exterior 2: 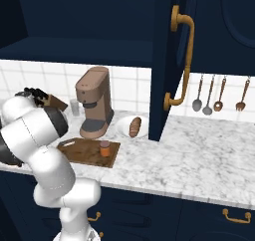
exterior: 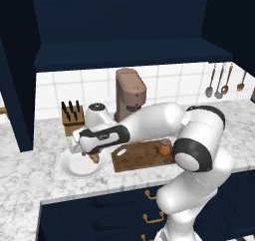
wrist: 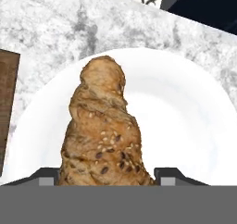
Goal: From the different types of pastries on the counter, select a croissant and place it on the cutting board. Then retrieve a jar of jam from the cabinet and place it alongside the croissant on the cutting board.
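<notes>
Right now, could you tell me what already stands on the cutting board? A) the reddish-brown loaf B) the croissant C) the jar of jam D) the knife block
C: the jar of jam stands on the cutting board, while the croissant lies on a white plate.

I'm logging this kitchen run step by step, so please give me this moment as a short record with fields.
croissant: over a white plate, between the fingertips; lifted or resting, cannot tell
gripper: low over that plate, left of the cutting board; grip unclear
cutting board: on the counter, before the coffee machine
jar of jam: upright on the board
bread roll: on a second white plate
cabinet door: open
</notes>
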### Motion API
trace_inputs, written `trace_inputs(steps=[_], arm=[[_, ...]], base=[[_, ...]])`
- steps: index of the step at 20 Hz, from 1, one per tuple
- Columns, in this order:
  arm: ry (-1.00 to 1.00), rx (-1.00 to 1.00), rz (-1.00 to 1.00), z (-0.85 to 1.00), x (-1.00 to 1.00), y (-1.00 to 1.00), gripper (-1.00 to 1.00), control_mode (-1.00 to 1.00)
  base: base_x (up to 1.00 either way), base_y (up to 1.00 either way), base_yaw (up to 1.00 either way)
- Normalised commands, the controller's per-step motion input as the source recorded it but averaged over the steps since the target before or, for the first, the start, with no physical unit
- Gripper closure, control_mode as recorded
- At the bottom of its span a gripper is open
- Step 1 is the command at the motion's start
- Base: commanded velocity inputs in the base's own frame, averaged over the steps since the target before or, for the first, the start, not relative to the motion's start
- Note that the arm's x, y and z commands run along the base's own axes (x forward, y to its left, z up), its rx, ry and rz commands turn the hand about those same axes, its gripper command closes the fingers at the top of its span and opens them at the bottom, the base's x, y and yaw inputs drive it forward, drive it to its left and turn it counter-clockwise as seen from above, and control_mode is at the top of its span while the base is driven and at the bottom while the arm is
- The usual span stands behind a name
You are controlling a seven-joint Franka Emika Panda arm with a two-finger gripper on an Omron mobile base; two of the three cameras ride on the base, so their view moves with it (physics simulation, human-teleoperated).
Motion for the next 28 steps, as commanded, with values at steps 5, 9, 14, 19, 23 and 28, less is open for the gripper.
trace_inputs(steps=[5,9,14,19,23,28], arm=[[0.00,0.08,0.11,0.04,-0.18,-0.91,1.00,-1.00],[-0.01,0.10,0.12,0.00,-0.03,-0.73,1.00,-1.00],[0.00,0.01,0.09,0.00,0.05,-0.31,1.00,-1.00],[0.00,-0.07,0.12,0.10,0.28,-0.04,1.00,-1.00],[0.05,-0.19,0.00,0.19,0.11,-0.08,1.00,-1.00],[0.13,-0.18,0.00,0.14,0.00,-0.36,1.00,-1.00]], base=[[0.00,0.00,0.00],[0.00,0.00,0.00],[0.00,0.00,0.00],[0.00,0.00,0.00],[0.00,0.00,0.00],[0.00,0.00,0.00]])
